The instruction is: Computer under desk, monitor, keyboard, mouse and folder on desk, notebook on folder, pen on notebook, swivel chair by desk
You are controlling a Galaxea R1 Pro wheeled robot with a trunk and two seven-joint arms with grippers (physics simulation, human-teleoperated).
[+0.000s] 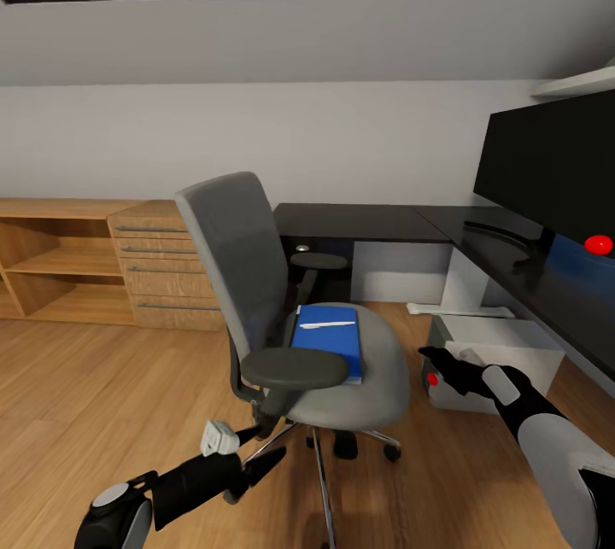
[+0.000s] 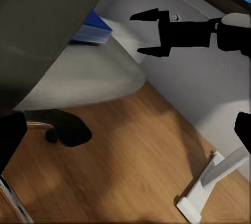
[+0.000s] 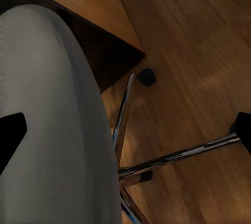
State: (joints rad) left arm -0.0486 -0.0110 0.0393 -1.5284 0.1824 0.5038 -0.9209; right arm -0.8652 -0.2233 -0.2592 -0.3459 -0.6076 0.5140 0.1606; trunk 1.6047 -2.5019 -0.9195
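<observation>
wooden drawer unit (image 1: 158, 267), open shelves (image 1: 51, 263), wood floor (image 1: 102, 395), white wall (image 1: 256, 131)

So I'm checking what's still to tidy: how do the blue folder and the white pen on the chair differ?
The folder is blue, broad and flat, lying directly on the swivel chair seat; the pen is white, thin and short, resting crosswise on the folder's top. Both lie flat on the chair, not yet on the desk.

Grey swivel chair (image 1: 256, 276), blue folder (image 1: 329, 340)
</observation>
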